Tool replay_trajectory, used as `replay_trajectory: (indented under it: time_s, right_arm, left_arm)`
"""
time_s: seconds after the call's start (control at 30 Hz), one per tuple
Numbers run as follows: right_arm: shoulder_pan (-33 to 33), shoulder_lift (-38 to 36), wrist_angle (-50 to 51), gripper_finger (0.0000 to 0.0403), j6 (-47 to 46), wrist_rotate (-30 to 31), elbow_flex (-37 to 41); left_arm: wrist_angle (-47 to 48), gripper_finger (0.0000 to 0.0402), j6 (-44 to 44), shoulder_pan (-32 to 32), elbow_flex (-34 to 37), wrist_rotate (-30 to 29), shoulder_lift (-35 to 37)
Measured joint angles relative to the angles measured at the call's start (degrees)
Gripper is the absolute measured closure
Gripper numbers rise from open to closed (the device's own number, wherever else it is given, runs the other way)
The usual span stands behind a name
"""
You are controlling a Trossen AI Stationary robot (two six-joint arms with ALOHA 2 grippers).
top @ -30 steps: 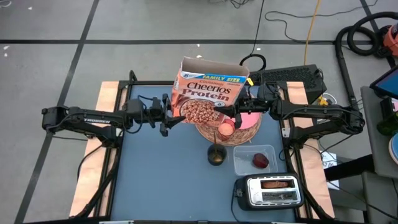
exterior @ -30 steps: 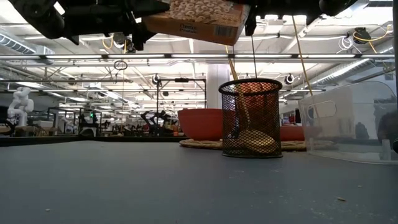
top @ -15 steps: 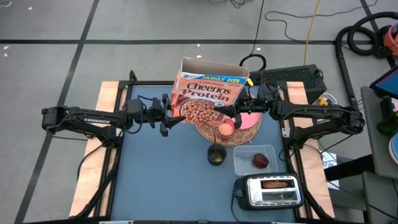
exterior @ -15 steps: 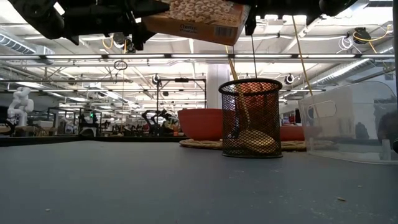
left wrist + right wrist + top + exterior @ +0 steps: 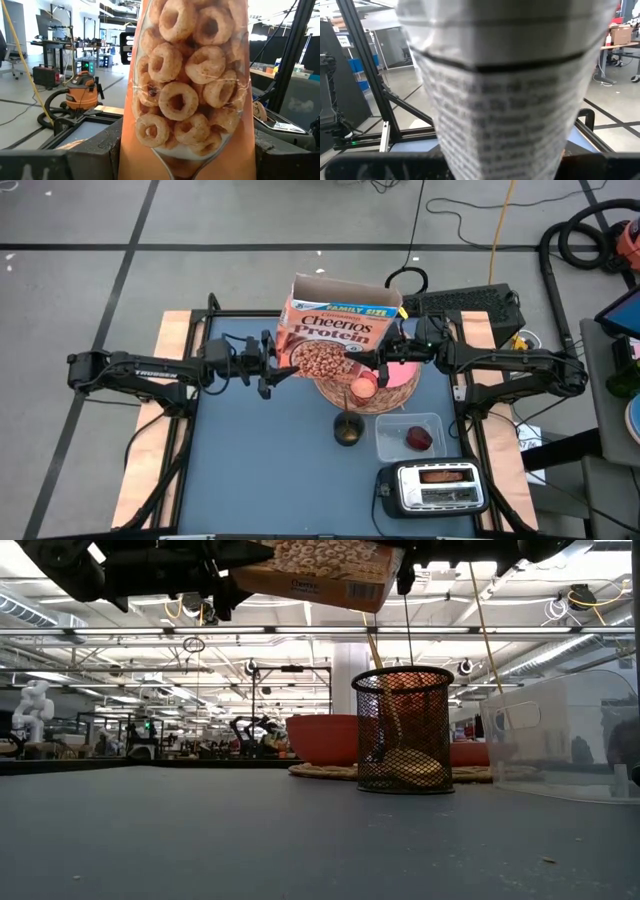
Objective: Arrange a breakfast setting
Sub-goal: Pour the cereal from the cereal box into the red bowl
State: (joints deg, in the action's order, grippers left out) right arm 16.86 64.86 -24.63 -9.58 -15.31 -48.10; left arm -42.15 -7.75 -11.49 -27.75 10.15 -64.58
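While the orange-brown cardboard cereal box hangs in the air above the far middle of the blue-grey table, the arms are on opposite sides of it: the left gripper is part open at the box's left lower edge and the right gripper is clamped on its right edge. The box is tilted, with its open flaps toward the table's far side, and in the low view its underside shows high above the tabletop. The left wrist view is filled by the printed cereal rings on the box's narrow side; the right wrist view shows a side panel of small print. Below the box lies the round woven wicker mat, bearing a pink bowl and a small pink cup. Nearer the front stand a black wire-mesh holder, a clear plastic tub containing a dark red fruit, and a silver toaster with browned bread in its slot.
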Motion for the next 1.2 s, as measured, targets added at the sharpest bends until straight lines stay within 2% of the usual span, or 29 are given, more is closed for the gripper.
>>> replay_trajectory:
  time_s: [0.5, 0.6, 0.8, 0.9, 1.2]
  right_arm:
    - [0.0, 0.1, 0.6, 0.0310, 0.2, 0.2, -0.2]
    - [0.0, -0.1, 1.0, 0.0310, 0.3, 0.0, -0.2]
    - [0.1, -0.5, 0.9, 0.0310, 0.4, 0.3, -0.2]
    - [0.1, -1.1, 1.3, 0.0310, 0.4, 0.5, -0.2]
    - [0.0, -3.7, 5.6, 0.0310, 0.4, 0.5, -0.2]
  left_arm:
    - [-4.3, 0.0162, -1.4, -0.1, 0.3, -1.2, -0.1]
    - [-4.4, 0.0140, -1.1, -0.2, 0.5, -1.8, 0.1]
    - [-4.6, 0.0065, -0.3, -0.2, 0.5, -2.4, 0.4]
    - [-4.6, 0.0041, 0.3, -0.7, 0.5, -2.6, 0.7]
    - [-6.7, 0.0030, 0.5, -3.6, 0.3, -2.7, 5.6]
